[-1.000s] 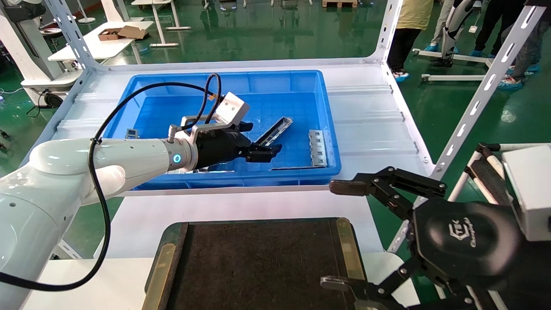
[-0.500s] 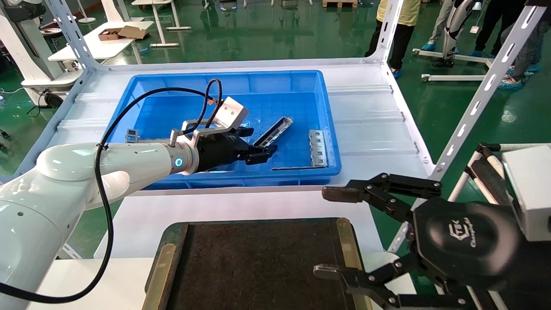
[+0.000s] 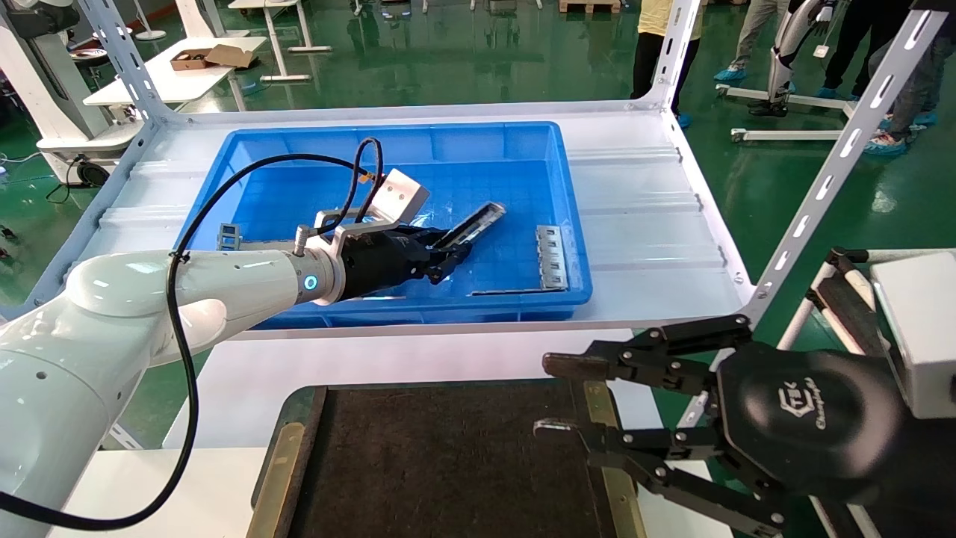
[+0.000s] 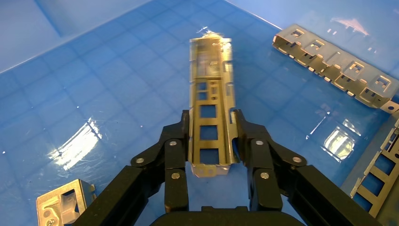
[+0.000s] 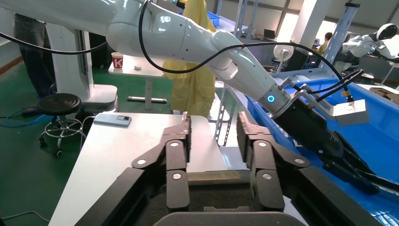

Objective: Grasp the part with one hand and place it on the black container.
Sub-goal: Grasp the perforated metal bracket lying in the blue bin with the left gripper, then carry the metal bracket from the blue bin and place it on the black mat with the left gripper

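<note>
The left claw [image 4: 210, 141] has closed onto the part [image 4: 210, 101], while the right claw [image 3: 556, 396] narrowed, still apart.

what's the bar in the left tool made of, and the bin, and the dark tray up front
The bar held by the left tool looks like thin stamped sheet metal: grey, shiny, with punched square holes and folded edges. The bin seems to be moulded plastic: glossy blue with a ribbed grid floor. The tray has a matte, felt-like black surface with brass-coloured side strips; its base material is unclear.
</note>
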Available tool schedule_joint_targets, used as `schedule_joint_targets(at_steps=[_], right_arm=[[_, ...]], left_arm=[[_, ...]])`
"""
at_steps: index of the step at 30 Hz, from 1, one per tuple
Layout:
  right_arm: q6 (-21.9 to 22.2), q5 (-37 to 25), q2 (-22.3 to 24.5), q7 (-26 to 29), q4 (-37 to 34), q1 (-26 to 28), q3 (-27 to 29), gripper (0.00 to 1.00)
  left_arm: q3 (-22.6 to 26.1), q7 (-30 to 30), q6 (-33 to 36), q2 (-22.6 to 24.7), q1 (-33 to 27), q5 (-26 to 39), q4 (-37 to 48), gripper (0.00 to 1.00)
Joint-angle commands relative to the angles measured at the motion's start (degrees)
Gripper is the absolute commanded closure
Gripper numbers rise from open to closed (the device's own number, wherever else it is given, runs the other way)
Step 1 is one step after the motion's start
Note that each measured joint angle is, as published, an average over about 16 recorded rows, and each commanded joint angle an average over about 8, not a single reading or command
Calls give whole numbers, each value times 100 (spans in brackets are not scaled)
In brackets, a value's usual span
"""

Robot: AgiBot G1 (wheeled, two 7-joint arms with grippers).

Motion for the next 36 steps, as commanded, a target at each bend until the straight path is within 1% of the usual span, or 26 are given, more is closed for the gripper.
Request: schedule_joint_targets(at_steps=[1, 9, 14, 17, 23, 26, 31, 36], right_arm=[[0, 1, 0, 0, 0, 0, -1, 100], [2, 3, 2, -2, 0, 1, -4, 100], [2, 4, 2, -3, 0, 1, -6, 100], [3, 5, 3, -3, 0, 1, -7, 100], [4, 6, 4, -5, 0, 2, -9, 100], [4, 7, 4, -5, 0, 2, -10, 100], [5, 8, 5, -6, 0, 3, -12, 100], [6, 9, 6, -7, 0, 3, -14, 100]], left_arm=[[39, -9, -7, -1, 5, -39, -6, 100], [-38, 81, -14, -36, -97, -454, -57, 100], [-187, 243, 284, -125, -236, -772, -18, 100], [-288, 378, 768, -256, -283, -961, -22, 100], [-465, 600, 2228, -707, -209, -1325, -183, 100], [-512, 631, 2797, -923, -103, -1444, -313, 100], [-547, 513, 3469, -1256, 183, -1589, -712, 100], [-566, 216, 3887, -1612, 681, -1753, -1478, 100]])
